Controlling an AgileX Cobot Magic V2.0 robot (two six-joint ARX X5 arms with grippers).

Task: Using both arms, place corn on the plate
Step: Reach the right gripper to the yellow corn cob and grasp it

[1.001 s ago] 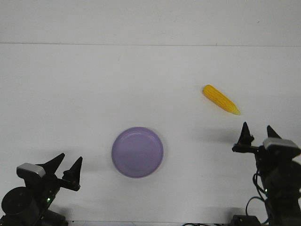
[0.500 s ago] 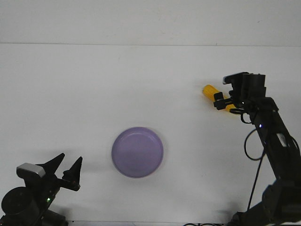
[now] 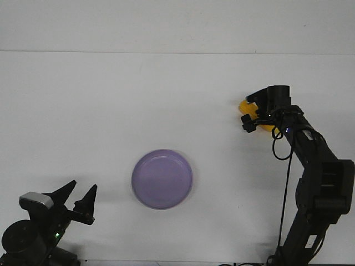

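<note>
Corn (image 3: 244, 106): lay far right of the plate (image 3: 162, 179), mostly hidden under the right gripper (image 3: 249, 117).
Right gripper: over the corn; grip unclear.
Left gripper (image 3: 79, 200): spread open, empty, near corner.
Risk: an off-centre pinch could roll the tapered cob away.
</note>
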